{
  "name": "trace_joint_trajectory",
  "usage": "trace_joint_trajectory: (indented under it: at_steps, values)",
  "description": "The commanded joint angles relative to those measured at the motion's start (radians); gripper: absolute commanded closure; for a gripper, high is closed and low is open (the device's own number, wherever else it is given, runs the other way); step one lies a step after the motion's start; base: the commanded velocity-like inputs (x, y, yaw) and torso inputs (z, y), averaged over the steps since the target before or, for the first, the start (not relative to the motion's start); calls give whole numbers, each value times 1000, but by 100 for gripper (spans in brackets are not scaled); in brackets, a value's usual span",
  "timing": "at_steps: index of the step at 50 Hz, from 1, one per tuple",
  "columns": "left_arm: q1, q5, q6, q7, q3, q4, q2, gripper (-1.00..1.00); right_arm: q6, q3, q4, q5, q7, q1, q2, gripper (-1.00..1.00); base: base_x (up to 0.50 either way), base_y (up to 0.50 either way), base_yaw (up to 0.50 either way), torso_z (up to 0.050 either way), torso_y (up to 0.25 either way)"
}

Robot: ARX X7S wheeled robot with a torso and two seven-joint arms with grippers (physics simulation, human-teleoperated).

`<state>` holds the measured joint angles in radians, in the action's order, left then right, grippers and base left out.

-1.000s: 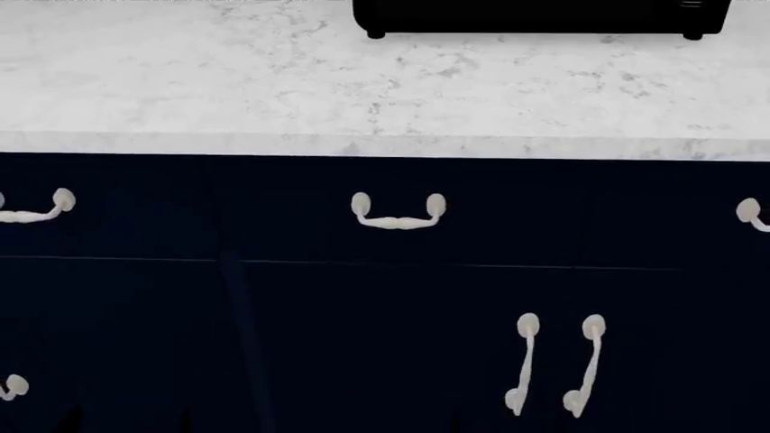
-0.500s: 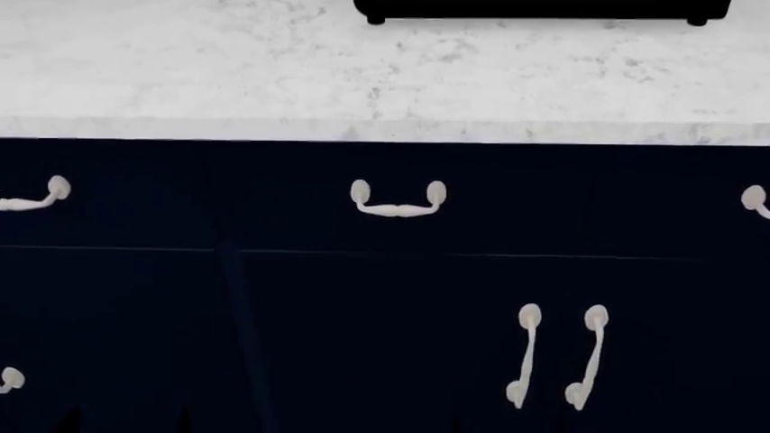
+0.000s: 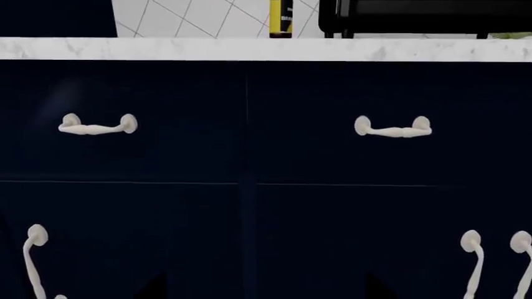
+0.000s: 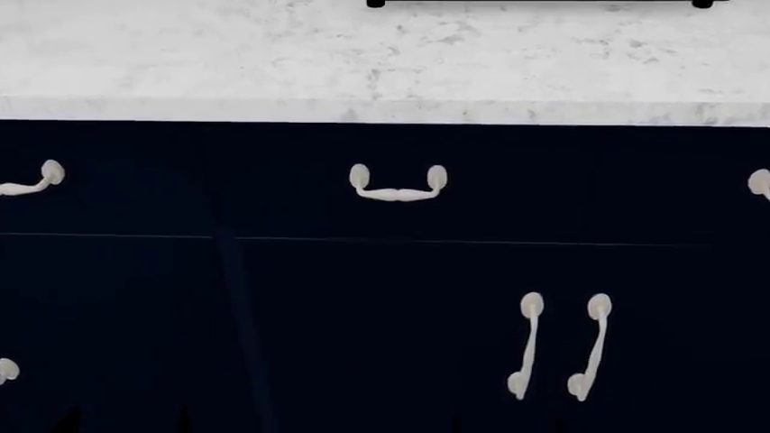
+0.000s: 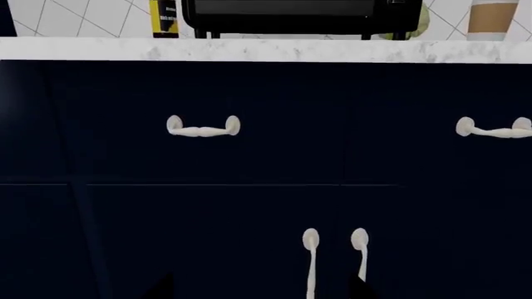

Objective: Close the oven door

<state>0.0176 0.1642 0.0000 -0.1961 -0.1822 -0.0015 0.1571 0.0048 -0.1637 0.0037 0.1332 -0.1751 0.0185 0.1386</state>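
Note:
The oven door is partly in view in both wrist views, and so is the oven. The left wrist view shows only the two dark fingertips (image 3: 158,290) of my left gripper (image 3: 266,293), set wide apart against the navy cabinet front (image 3: 249,149), with nothing between them. My right gripper (image 5: 258,293) looks the same: dark fingertips (image 5: 163,288) far apart, open, facing the navy cabinet front (image 5: 249,149) near a pair of white door handles (image 5: 311,255). Neither gripper shows plainly in the head view.
A white marble countertop (image 4: 241,63) runs above navy drawers with white curved handles (image 4: 398,183) and cabinet doors with upright handles (image 4: 526,345). On the counter stands a small black box appliance (image 5: 299,12) on little feet, beside a yellow bottle (image 5: 164,12) and a tan cup (image 5: 492,15).
In the head view the countertop and drawer handles have slid upward in the picture, and the black appliance has nearly left the top edge.

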Motion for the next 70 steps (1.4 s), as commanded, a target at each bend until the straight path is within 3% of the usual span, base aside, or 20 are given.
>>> trace_joint_trajectory:
  at_steps: [1,70]
  values:
    - [3,5,1,-7,-8,-2,6,-100,3,-9,0,8,-9,4,7,-100,0,0,0,-31,0]
    - [9,27,1,-45,-48,-3,36,-100,-1,-49,7,43,-51,10,39,-100,0,0,0,-37,0]
